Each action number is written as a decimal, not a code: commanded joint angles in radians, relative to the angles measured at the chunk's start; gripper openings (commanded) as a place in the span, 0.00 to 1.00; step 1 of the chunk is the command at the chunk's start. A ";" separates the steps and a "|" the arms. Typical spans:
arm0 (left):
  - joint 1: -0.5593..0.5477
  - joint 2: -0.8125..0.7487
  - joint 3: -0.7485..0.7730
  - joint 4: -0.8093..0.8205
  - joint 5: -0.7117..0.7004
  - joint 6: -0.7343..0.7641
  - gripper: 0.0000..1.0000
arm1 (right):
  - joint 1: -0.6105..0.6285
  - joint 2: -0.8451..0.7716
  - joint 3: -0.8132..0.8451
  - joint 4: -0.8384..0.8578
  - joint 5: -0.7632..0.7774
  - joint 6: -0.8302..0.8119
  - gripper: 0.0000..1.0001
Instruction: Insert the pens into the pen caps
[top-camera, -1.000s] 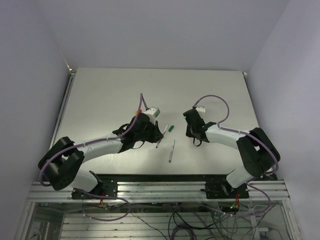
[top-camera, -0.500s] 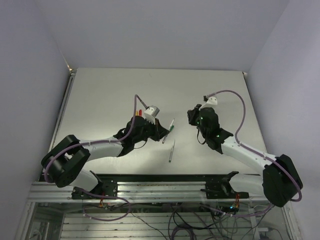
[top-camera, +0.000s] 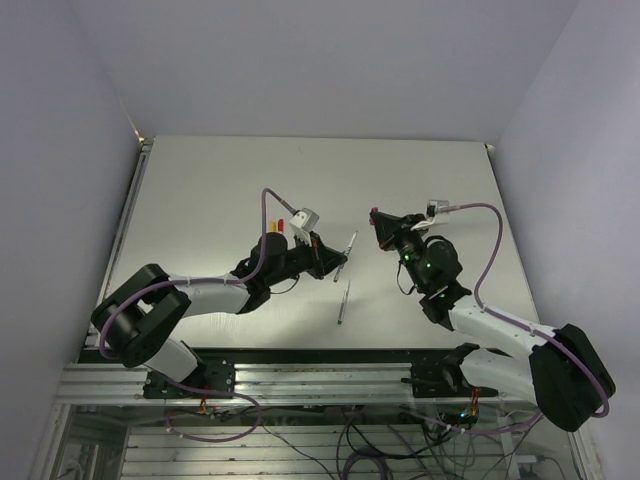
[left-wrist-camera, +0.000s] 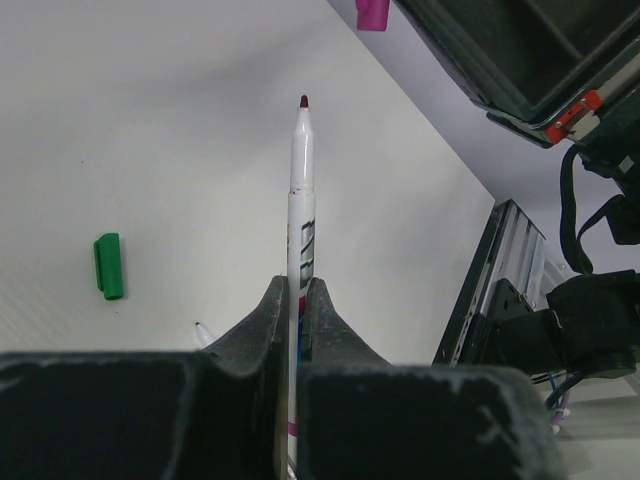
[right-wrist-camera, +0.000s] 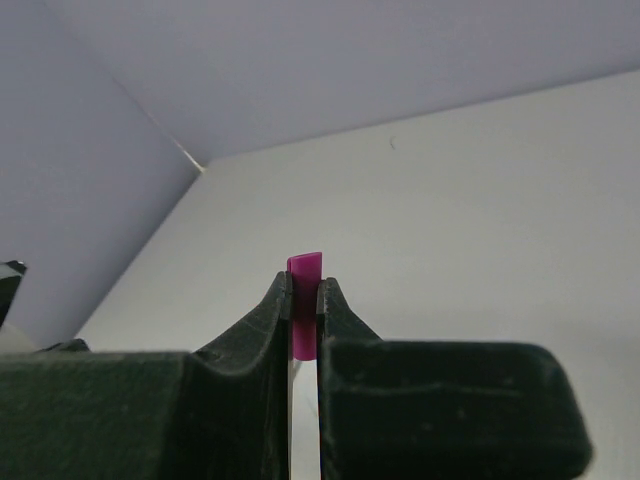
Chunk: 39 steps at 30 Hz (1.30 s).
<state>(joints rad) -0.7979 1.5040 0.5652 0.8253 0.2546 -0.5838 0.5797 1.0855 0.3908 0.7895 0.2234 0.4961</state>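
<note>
A green cap (left-wrist-camera: 108, 266) lies on the bench (left-wrist-camera: 150, 120), under the left gripper (left-wrist-camera: 297, 300). A loose pen (top-camera: 343, 302) lies under it. That gripper is clamped on a pen (left-wrist-camera: 300, 190). Ahead of its tip, not touching, the right gripper (right-wrist-camera: 304, 305) pinches a purple cap (right-wrist-camera: 305, 268). Both arms reach inward.

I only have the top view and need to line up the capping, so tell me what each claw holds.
Observer: The right claw is shut on a magenta cap, which sticks out past its tips.
Operator: Now the left one.
Observer: The left claw is shut on a pen, whose dark reddish tip points away from the claw.
Operator: Report any loose caps.
Observer: A green cap lies on the table, beneath the held pen.
</note>
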 joint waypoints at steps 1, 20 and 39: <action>-0.007 -0.007 0.029 0.059 0.017 0.004 0.07 | -0.003 0.023 -0.033 0.208 -0.054 0.021 0.00; -0.012 -0.019 0.039 0.109 0.024 -0.040 0.07 | -0.003 0.098 -0.079 0.393 -0.132 0.076 0.00; -0.022 -0.045 0.037 0.115 0.035 -0.033 0.07 | -0.001 0.151 -0.071 0.438 -0.153 0.097 0.00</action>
<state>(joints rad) -0.8139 1.4872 0.5762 0.8886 0.2600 -0.6216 0.5797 1.2232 0.3191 1.1847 0.0776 0.5880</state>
